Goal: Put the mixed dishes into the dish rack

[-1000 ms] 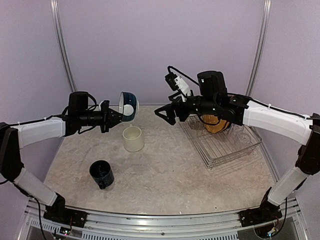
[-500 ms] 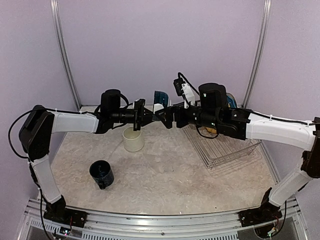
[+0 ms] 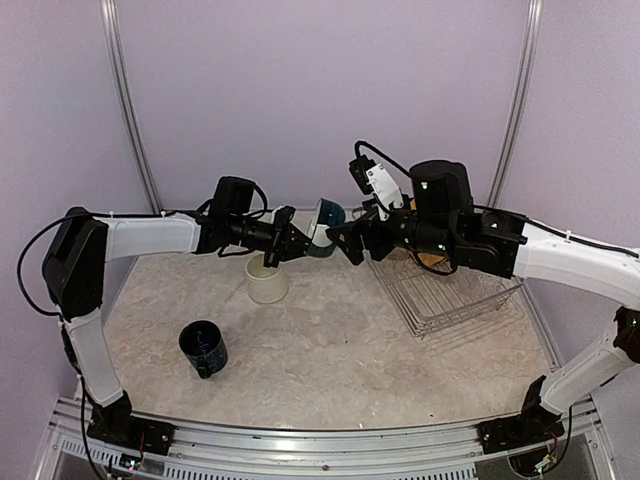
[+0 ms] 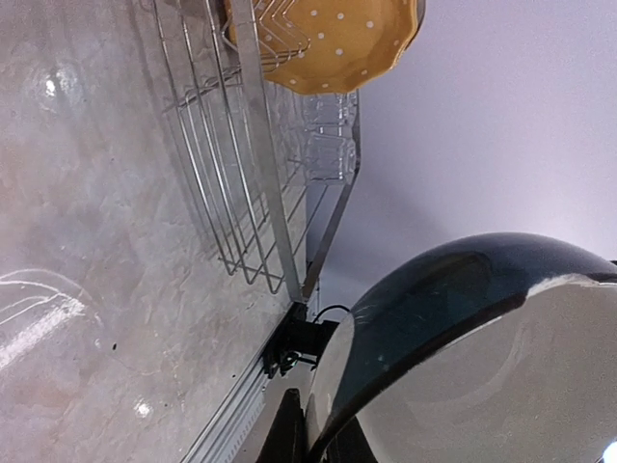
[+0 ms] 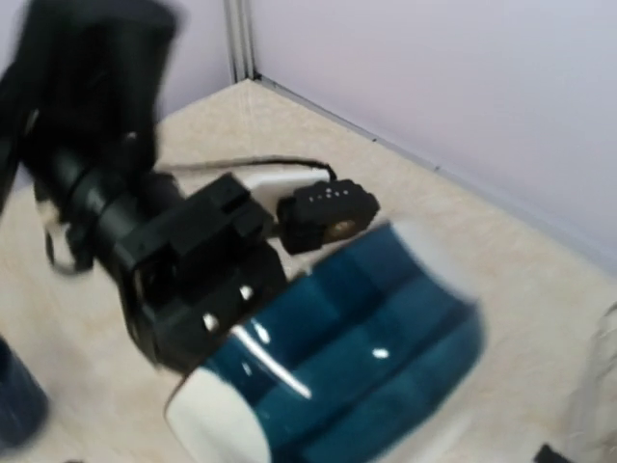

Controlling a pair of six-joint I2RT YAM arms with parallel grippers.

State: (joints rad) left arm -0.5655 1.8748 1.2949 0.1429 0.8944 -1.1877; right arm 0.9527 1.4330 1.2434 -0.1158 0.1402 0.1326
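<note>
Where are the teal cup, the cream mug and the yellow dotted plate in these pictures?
teal cup (image 5: 366,347), right wrist view, on its glazed side.
cream mug (image 3: 267,288), top view, on its outer wall.
yellow dotted plate (image 4: 352,43), left wrist view, on its dotted surface.

Tallied in view: mugs, two; one cream mug (image 3: 267,278), one dark blue mug (image 3: 203,348), both on the table (image 3: 350,350); handleless cups, one, the teal cup (image 3: 327,218), up off the surface; racks, one, the wire dish rack (image 3: 450,300); plates seen in it, one, the yellow plate (image 4: 333,39) with white dots; glasses, two clear glasses (image 4: 326,145); arms, two, left arm (image 3: 150,235) and right arm (image 3: 570,262); anything behind the latter not countable.
</note>
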